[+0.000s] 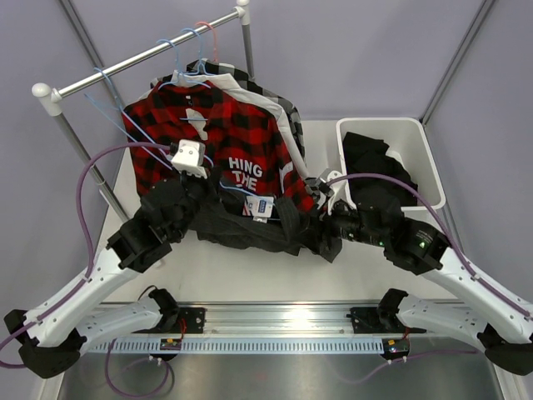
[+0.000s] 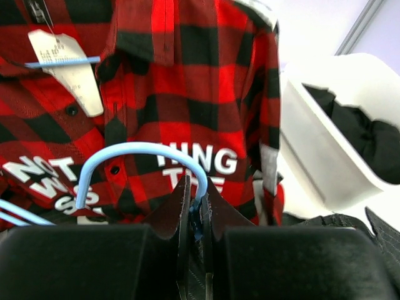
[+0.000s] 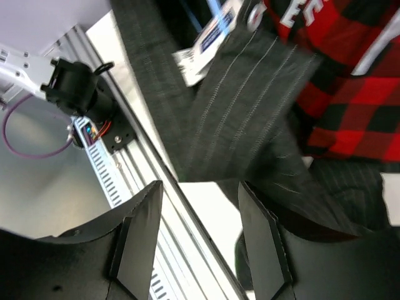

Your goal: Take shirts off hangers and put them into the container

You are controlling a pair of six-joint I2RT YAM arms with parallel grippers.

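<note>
The red-black plaid shirt (image 1: 225, 133) hangs from the rack rail (image 1: 150, 58), with white lettering across its lower front. Behind its right shoulder show the edges of a white shirt (image 1: 271, 104). Below its hem, the charcoal pinstriped shirt (image 1: 241, 225) hangs bunched above the table between the two arms. The white container (image 1: 379, 123) stands at the table's right, well apart from the rack, with the plain black shirt (image 1: 375, 162) heaped inside.

The left wrist view shows what the overhead one hides. The left gripper (image 2: 195, 194) has its jaws pressed together on the wire of a light-blue hanger (image 2: 137, 149), whose curved hook arches in front of the plaid. A white tag (image 2: 75, 69) hangs near the plaid's collar.

The right wrist view gives the pinstripes close up — fine pale lines on dark grey cloth. The right gripper (image 3: 200, 187) has its jaws spread apart with nothing between them, just short of that fabric.
</note>
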